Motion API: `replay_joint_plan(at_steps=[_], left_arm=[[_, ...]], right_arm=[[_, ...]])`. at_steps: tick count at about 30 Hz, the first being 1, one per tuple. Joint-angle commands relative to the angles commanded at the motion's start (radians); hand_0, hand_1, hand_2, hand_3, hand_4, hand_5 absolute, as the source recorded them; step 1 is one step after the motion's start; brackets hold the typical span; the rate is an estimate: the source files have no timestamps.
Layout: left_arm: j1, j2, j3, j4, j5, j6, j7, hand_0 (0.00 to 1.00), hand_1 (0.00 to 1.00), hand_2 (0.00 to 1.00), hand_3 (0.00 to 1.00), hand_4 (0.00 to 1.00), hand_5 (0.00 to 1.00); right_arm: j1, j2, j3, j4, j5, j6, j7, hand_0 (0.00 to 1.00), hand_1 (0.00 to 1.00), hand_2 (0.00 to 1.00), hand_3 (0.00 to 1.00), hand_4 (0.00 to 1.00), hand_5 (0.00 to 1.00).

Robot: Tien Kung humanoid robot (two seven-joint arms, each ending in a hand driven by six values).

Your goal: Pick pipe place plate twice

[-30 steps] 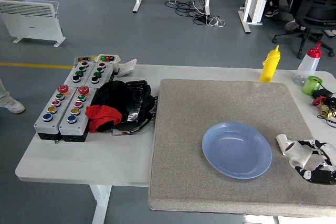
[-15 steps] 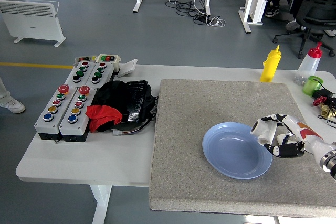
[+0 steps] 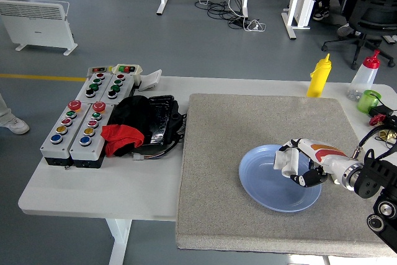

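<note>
Right hand reaches in from the right edge, fingers curled around a white pipe, holding it over the blue plate on the grey mat.

The white table carries a grey mat (right side), button boxes, black gear and two bottles.

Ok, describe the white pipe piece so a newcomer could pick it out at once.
Start at the grey felt mat covering the table's right side, then find the round pale blue plastic plate near its middle. The short white plastic pipe piece is over that plate, held in the robot's right hand; nothing else there is white and tubular.
</note>
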Motion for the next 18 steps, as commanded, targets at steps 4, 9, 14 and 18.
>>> replay_joint_plan(at_steps=[4, 9, 14, 18], left_arm=[[-0.003, 0.0, 0.005, 0.001, -0.009, 0.001, -0.004, 0.737, 0.698, 0.722, 0.763, 0.4, 0.998], [-0.007, 0.0, 0.009, 0.001, -0.017, 0.003, -0.007, 0.737, 0.698, 0.722, 0.763, 0.4, 0.998], [-0.01, -0.001, 0.009, 0.001, -0.02, 0.006, -0.011, 0.737, 0.698, 0.719, 0.761, 0.4, 0.998], [-0.012, -0.001, 0.013, 0.002, -0.029, 0.009, -0.016, 0.737, 0.697, 0.718, 0.76, 0.401, 0.998]], right_arm=[[0.025, 0.016, -0.026, -0.042, -0.031, 0.008, -0.013, 0.649, 0.704, 0.808, 0.767, 0.615, 0.148], [0.045, 0.034, -0.055, -0.09, -0.06, -0.006, 0.003, 0.649, 0.704, 0.808, 0.767, 0.615, 0.148], [0.049, 0.048, -0.068, -0.149, -0.09, -0.055, 0.047, 0.842, 0.812, 0.909, 0.848, 0.634, 0.155], [0.046, 0.047, -0.073, -0.17, -0.105, -0.066, 0.052, 0.959, 0.883, 0.982, 0.934, 0.67, 0.155]])
